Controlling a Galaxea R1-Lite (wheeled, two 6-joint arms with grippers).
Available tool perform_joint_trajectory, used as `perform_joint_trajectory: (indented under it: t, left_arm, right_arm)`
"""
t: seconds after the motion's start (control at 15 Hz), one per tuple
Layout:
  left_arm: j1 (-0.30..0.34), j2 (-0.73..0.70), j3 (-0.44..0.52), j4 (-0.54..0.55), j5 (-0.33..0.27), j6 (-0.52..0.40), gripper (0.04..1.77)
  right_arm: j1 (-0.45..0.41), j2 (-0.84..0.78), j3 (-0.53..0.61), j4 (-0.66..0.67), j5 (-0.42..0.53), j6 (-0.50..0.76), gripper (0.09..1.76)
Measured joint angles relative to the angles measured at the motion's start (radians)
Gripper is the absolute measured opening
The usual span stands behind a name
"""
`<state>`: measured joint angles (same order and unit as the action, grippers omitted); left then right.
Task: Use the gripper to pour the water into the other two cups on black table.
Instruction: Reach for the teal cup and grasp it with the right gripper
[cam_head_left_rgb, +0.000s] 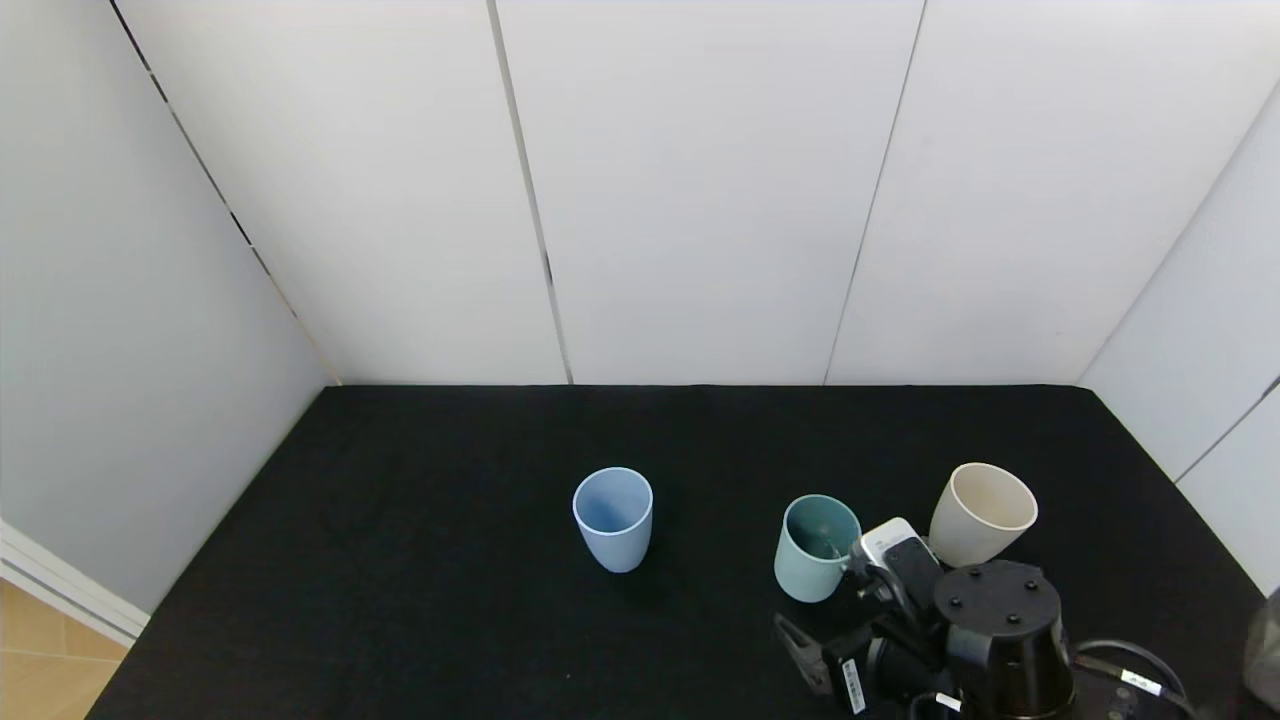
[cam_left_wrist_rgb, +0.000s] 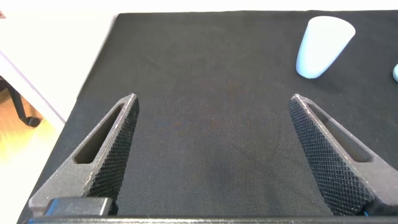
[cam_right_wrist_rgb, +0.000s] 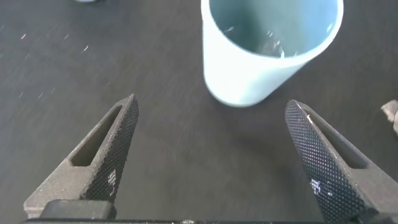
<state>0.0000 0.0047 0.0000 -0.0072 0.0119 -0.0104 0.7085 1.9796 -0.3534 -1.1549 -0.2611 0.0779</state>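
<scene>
Three tumblers stand upright on the black table. The light blue cup is mid-table and also shows in the left wrist view. The cream-beige cup is at the right. The teal-green cup stands between them, with faint glints of water inside. My right gripper is open and empty, low, just short of the teal cup, which sits ahead of its open jaws. My left gripper is open and empty over bare table, outside the head view.
White wall panels close off the table's back and sides. The table's left edge drops to a wooden floor. The cream cup stands close behind the right wrist. A wide bare stretch lies between the light blue and teal cups.
</scene>
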Motion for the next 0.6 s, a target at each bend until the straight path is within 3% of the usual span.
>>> perform_joint_trajectory:
  t: [0.6]
  left_arm:
    - [0.000, 0.000, 0.000, 0.000, 0.000, 0.000, 1.72]
  right_arm:
    - [-0.079, 0.095, -0.216, 0.147, 0.000, 0.000, 1.71]
